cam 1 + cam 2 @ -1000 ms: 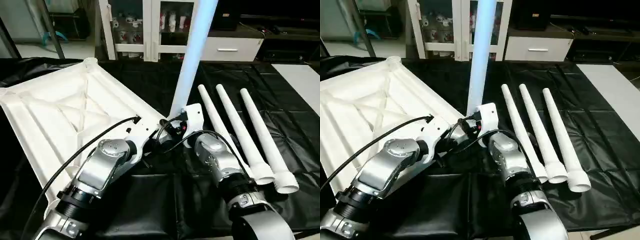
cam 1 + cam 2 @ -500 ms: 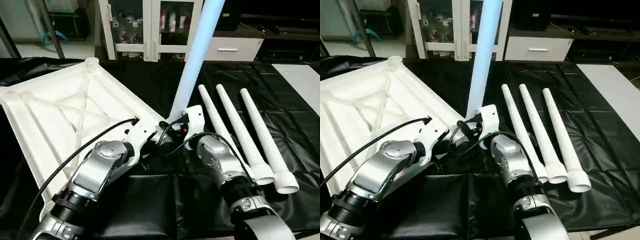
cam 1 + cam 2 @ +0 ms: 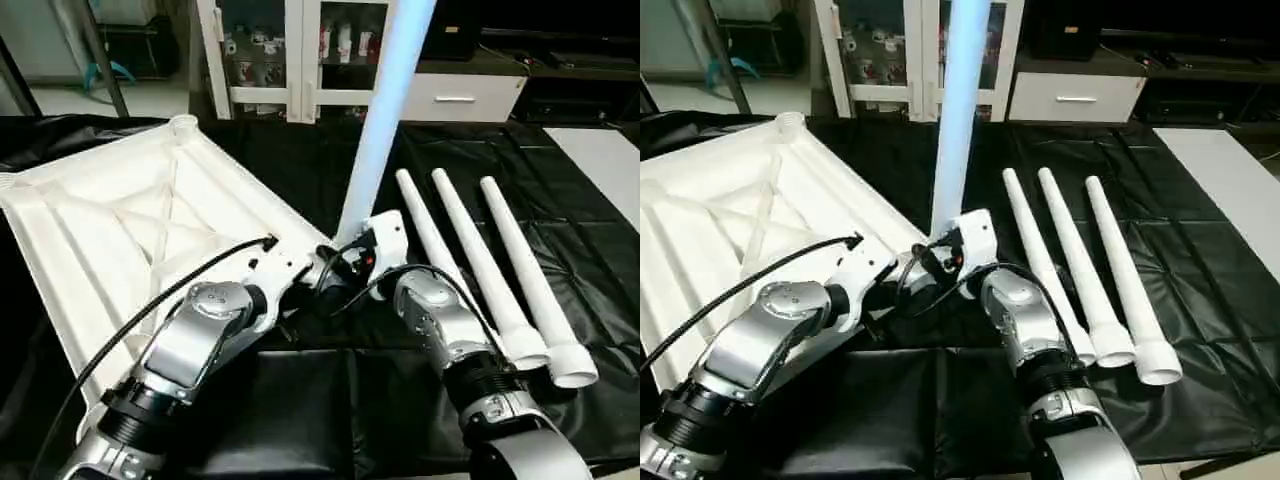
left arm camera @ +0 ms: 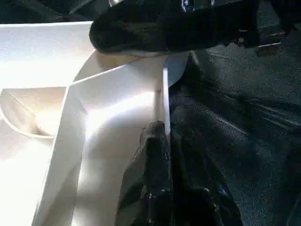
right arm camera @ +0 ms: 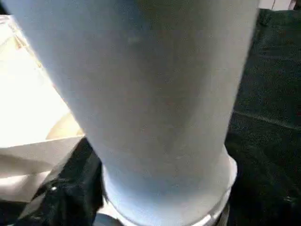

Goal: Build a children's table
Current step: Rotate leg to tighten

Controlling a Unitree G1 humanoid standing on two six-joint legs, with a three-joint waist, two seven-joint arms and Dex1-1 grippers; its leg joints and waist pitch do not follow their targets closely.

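The tabletop [image 3: 140,230] lies ribbed side up on the black cloth [image 3: 300,160]. One leg [image 3: 385,110] stands upright at its near corner socket. Left gripper [image 4: 157,136] is clenched on the tabletop's edge wall. Right gripper [image 3: 352,262] sits at the leg's base; its jaws are partly open. Three legs [image 3: 480,265] lie alongside.

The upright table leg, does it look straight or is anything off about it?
The upright leg leans slightly away from vertical, top tipped toward the robot's right, where it stands at the tabletop corner. The three spare legs lie neatly side by side. Nothing looks damaged.
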